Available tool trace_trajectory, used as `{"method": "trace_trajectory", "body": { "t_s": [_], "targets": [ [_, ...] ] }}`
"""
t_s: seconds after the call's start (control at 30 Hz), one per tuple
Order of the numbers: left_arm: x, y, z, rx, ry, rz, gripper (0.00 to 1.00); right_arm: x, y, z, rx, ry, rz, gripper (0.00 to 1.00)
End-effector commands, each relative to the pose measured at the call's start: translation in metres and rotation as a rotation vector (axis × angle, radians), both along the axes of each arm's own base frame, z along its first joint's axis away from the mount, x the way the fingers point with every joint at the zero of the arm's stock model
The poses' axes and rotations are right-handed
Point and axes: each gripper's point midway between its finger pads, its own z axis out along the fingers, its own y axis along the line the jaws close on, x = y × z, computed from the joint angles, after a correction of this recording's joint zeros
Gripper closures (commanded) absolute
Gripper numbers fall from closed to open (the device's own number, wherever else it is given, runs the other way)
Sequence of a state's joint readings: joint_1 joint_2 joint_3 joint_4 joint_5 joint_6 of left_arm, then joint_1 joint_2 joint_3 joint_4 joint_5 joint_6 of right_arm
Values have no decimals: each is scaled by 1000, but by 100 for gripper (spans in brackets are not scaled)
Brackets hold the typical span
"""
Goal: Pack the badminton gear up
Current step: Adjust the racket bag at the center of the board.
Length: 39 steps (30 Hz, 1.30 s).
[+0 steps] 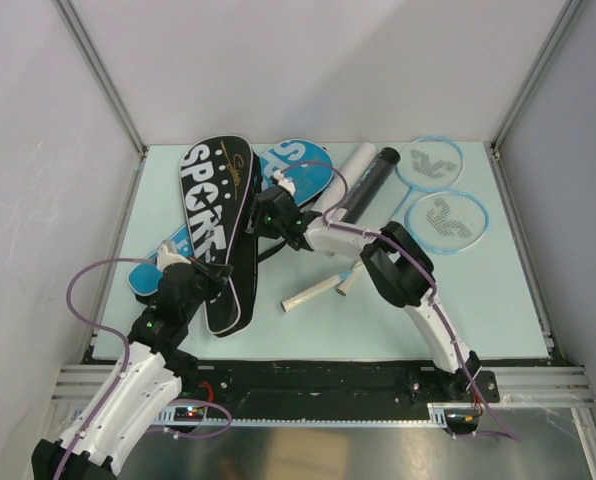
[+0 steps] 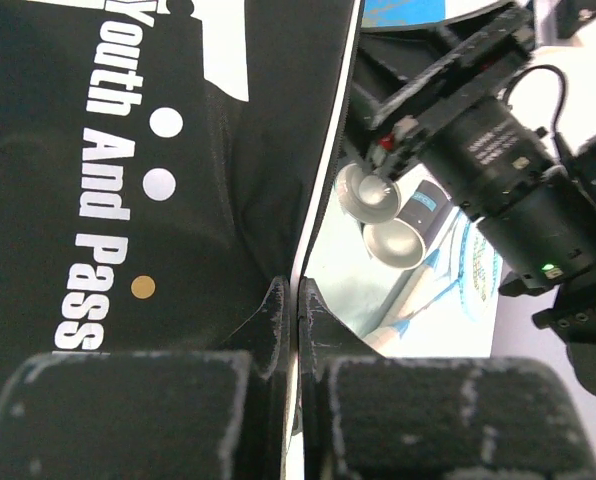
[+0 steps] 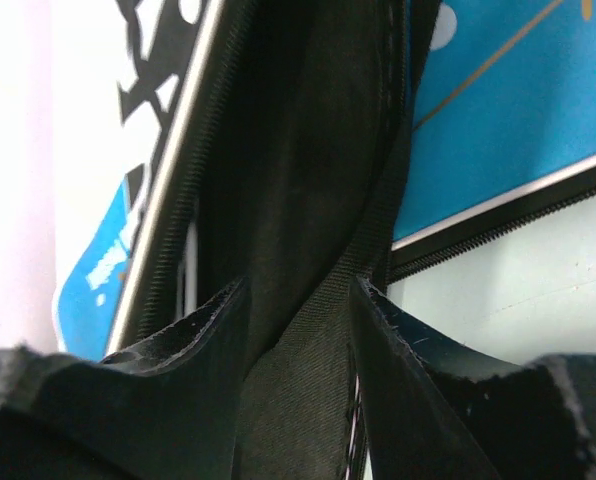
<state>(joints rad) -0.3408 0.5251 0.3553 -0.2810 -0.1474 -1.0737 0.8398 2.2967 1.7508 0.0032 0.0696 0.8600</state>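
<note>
Left fingers (image 2: 128, 415) were clenched on the side edge of the long black racket-shaped fabric "SPORT" cover (image 1: 218, 230). That cover lay on the pale green table (image 1: 478, 300), partly across the blue cover of the same shape (image 1: 300, 165). Your right fingers (image 3: 178, 360) straddled the black webbing strap (image 3: 308, 390) on the black cover's other side. I couldn't tell whether they pinched it or only bracketed it.

Risks as I judged them:
- If the strap was only bracketed, a lift on it would have let it slide out and the cover mouth fall flat.
- You had both arms on one cover, wrists close together. Pulling opposite ways could have stripped the thin left pinch or skewed the cover.
- The two light-blue-rimmed rackets (image 1: 446, 222) lay to the right, heads beside the white tube (image 1: 350, 165) and the black tube (image 1: 370, 185), handles running toward your right arm. A low sweep there would have knocked them, and the tubes would roll.
- No racket was visibly inside either cover, so packing looked barely begun.
</note>
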Motion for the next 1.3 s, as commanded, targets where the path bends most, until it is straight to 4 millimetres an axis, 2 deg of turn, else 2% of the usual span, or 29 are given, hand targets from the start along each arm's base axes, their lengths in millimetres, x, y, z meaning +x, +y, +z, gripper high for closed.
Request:
{"method": "trace_trajectory", "body": {
  "t_s": [0.0,0.2,0.27,0.33,0.4,0.47,0.6,0.67,0.8,0.87,0.97,1.03,1.17,1.27],
  "targets": [
    [7,2,19,-48,-70,36,100,9,-4,-17,-116,-15,-102,51],
    [7,2,16,-52,-62,39,100,14,0,-36,-218,-10,-140,53],
    [8,3,15,-46,-62,43,100,15,-2,-42,-244,3,-150,57],
    [8,5,14,-35,-63,50,100,15,-5,-44,-256,5,-151,67],
    [8,8,12,-19,-62,58,100,14,-7,-37,-249,-8,-136,87],
    [9,14,9,12,-60,79,100,12,-7,-7,-205,-45,-97,97],
    [10,24,1,77,-37,113,100,-3,-19,58,-150,-112,16,100],
    [10,28,-3,100,-24,128,100,-12,-29,80,-123,-142,60,100],
    [11,31,-10,127,-4,136,100,-31,-41,105,-49,-183,146,100],
    [11,30,-11,134,1,121,91,-41,-42,121,-4,-213,198,100],
    [10,25,-6,138,-10,88,64,-54,-43,159,64,-303,256,100],
    [10,22,1,130,-26,68,51,-62,-43,183,99,-353,284,100],
    [12,21,23,145,-76,52,35,-74,-46,219,146,-406,325,100],
    [17,25,44,230,-117,32,23,-85,-47,243,165,-450,347,100]
  ]
}}
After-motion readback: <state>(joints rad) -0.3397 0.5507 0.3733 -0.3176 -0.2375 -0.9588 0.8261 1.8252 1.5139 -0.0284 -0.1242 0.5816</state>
